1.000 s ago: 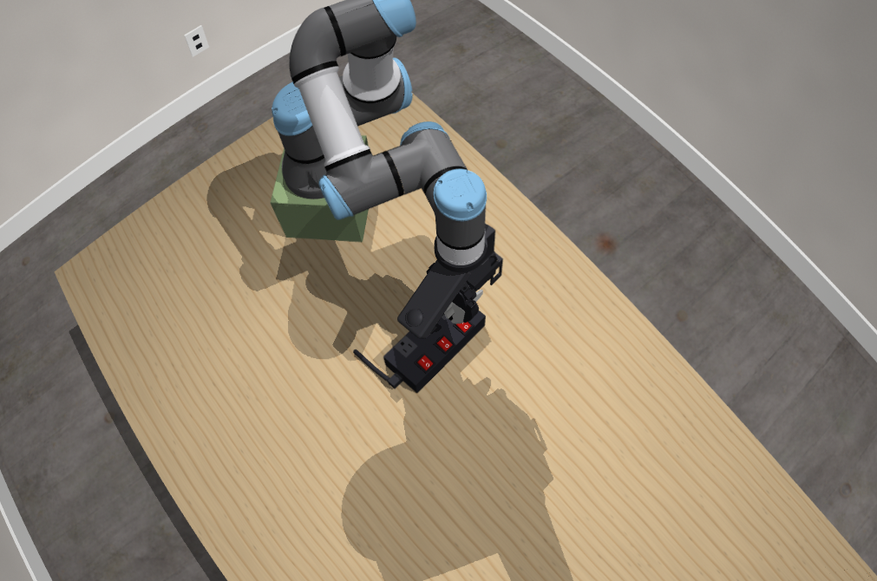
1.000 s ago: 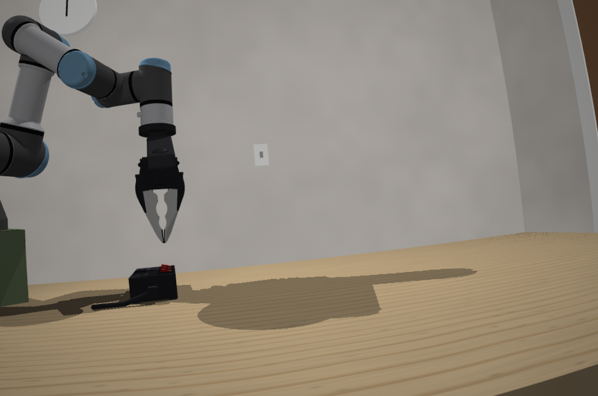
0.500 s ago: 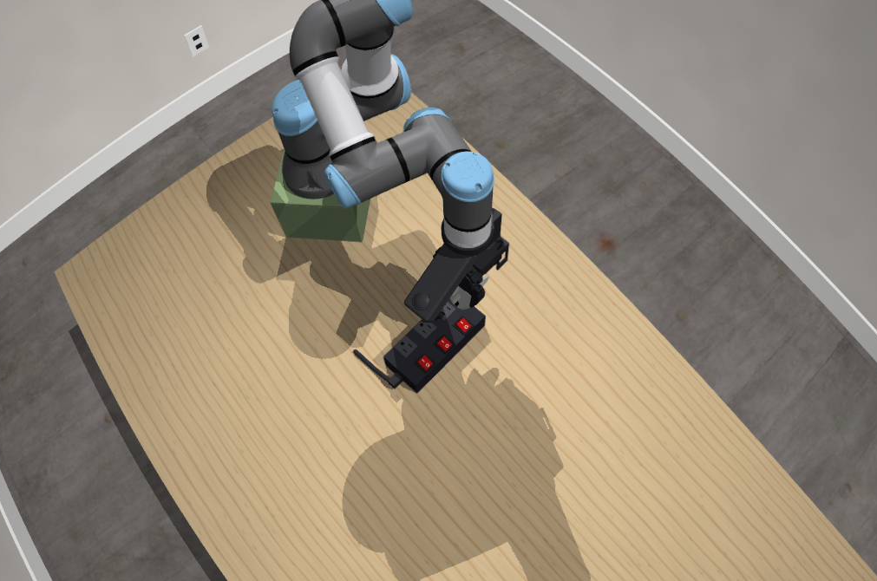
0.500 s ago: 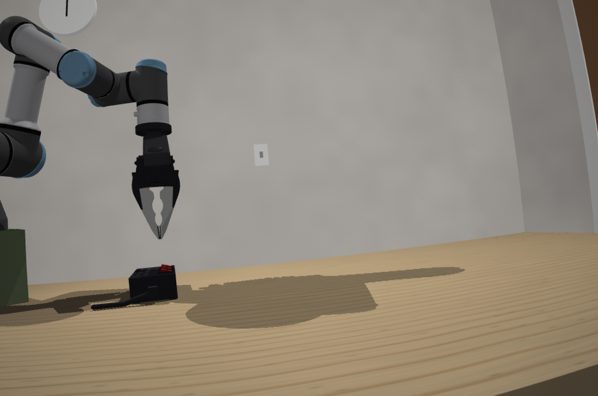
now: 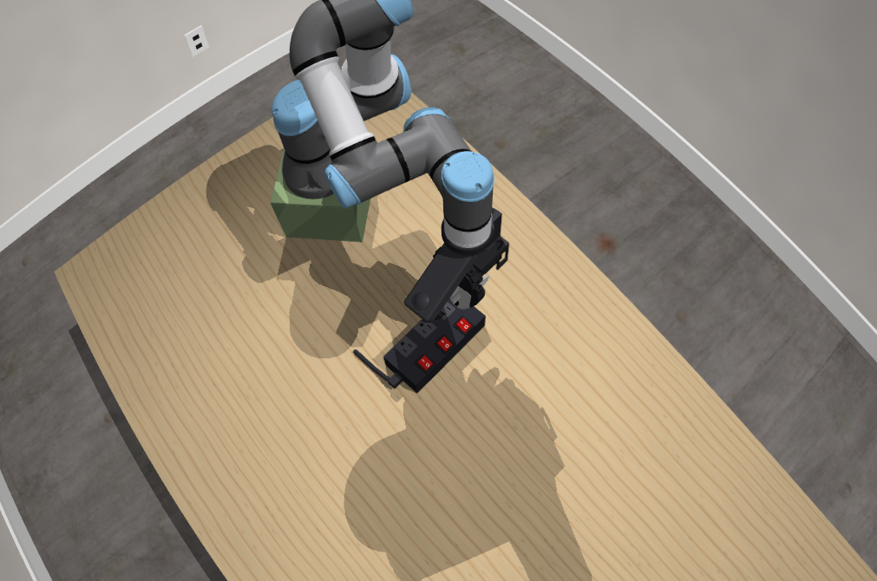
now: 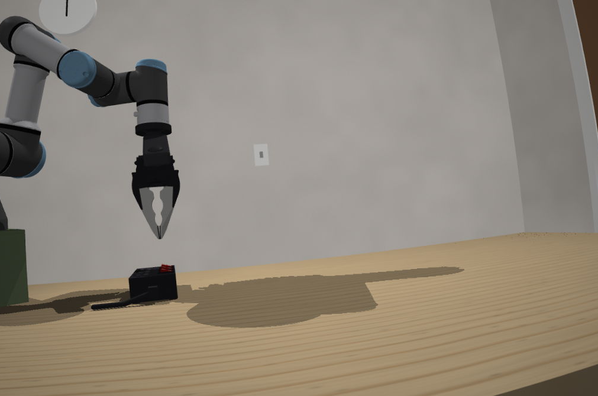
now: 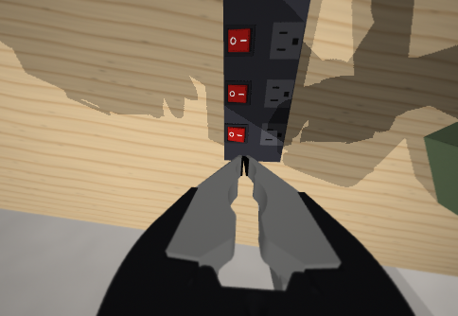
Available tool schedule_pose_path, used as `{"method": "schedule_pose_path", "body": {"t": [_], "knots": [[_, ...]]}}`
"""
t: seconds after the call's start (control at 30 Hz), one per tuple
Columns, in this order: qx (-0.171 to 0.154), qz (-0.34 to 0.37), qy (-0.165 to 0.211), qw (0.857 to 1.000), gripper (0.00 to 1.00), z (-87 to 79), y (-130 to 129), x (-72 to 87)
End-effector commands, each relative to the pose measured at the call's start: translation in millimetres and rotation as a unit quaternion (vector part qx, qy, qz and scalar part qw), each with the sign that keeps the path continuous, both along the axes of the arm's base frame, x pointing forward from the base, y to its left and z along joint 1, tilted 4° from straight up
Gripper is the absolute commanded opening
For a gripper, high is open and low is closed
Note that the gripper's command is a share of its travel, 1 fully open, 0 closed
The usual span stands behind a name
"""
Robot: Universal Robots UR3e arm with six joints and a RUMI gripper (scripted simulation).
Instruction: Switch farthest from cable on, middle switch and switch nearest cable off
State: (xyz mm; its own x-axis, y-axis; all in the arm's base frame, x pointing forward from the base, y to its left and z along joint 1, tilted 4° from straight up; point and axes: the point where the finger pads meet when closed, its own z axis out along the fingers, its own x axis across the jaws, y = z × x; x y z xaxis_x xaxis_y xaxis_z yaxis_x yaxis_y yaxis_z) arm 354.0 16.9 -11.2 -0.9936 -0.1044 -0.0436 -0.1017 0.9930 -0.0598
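Wrist view crops the power strip's (image 7: 260, 71) cable end.

Lighting is even and fairly bright, with no glare on any surface; hard-edged brown shadows of the arm (image 5: 356, 146) fall across the wooden table (image 5: 631, 438), stretching away from the green pedestal (image 5: 316, 220), so the light comes from high behind the robot; shadow outlines look jagged and stair-stepped, plainest in the wrist view; the top and exterior views bend straight lines near the edges, curving the baseboard (image 5: 727, 185) and the table's far edge; everything stays sharp, though the power strip (image 6: 152, 282) is small in the exterior view.
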Motion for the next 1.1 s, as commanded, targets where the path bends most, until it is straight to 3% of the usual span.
{"method": "schedule_pose_path", "body": {"t": [0.0,0.7,1.07], "knots": [[0.000,0.000,-0.001,1.000,0.00,0.8,-0.1,0.8],[0.000,0.000,-0.001,1.000,0.00,-2.4,-0.3,1.0],[0.000,0.000,-0.001,1.000,0.00,-13.2,-0.9,1.6]]}}
